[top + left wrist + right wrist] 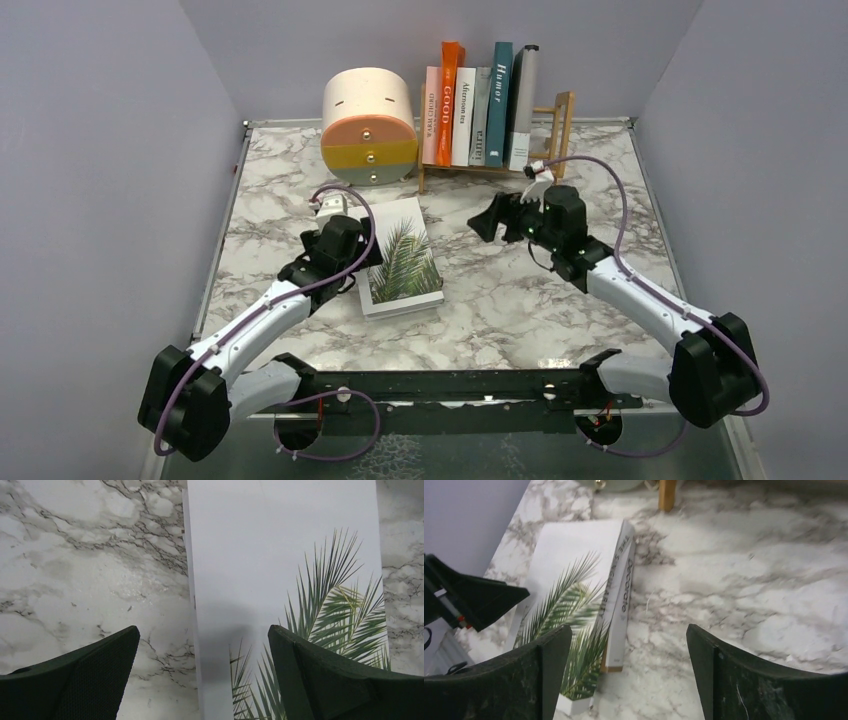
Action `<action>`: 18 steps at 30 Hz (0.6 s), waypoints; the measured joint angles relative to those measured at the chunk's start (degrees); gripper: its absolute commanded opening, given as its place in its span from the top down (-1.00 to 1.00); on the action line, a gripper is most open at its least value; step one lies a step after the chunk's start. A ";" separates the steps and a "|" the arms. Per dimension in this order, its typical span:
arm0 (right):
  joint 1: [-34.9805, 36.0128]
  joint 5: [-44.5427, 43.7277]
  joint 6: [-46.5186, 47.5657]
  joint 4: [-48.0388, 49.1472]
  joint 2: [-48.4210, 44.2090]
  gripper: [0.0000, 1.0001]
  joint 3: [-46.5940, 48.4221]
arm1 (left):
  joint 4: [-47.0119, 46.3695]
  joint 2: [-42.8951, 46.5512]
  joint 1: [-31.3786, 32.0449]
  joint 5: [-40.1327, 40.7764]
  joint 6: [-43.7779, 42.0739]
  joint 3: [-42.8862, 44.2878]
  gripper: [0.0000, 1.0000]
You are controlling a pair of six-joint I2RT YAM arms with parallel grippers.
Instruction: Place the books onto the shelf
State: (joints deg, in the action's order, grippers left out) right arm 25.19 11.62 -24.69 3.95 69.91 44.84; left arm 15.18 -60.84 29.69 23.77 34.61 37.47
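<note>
Several books [478, 105] stand upright on the light-wood shelf [563, 122] at the back. A white book with a green palm leaf [403, 257] lies flat on another book on the marble table. My left gripper [355, 250] hovers over that book's left side, open. In the left wrist view its jaws [202, 635] straddle the left edge of the book [280, 555], one finger over marble and one over the cover. My right gripper [487, 222] is open to the right of the book, above bare marble. In the right wrist view it [629, 630] holds nothing, and the book [574, 570] lies ahead to its left.
A round cream, orange and yellow drawer box [369, 125] stands left of the shelf. Grey walls close in the table on three sides. The shelf's wooden post [667, 492] shows at the top of the right wrist view, and the left arm's finger [474, 600] at its left.
</note>
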 measured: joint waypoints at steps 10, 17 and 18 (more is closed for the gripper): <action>4.24 9.09 -10.19 8.79 2.60 -0.76 -11.37 | -1.46 -0.15 3.15 -3.98 5.14 -4.50 -0.98; 6.14 14.08 -15.37 17.62 8.81 -0.84 -13.55 | -5.03 -3.13 6.01 -4.26 7.26 -4.48 -0.98; 6.27 14.32 -15.63 17.86 9.70 -0.84 -13.60 | -5.46 -3.43 6.23 -4.28 7.37 -4.44 -0.98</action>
State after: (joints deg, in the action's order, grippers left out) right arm 31.46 25.93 -40.32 21.80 79.61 31.24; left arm 9.72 -64.27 35.92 19.49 41.98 33.04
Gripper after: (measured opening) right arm 0.883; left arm 0.990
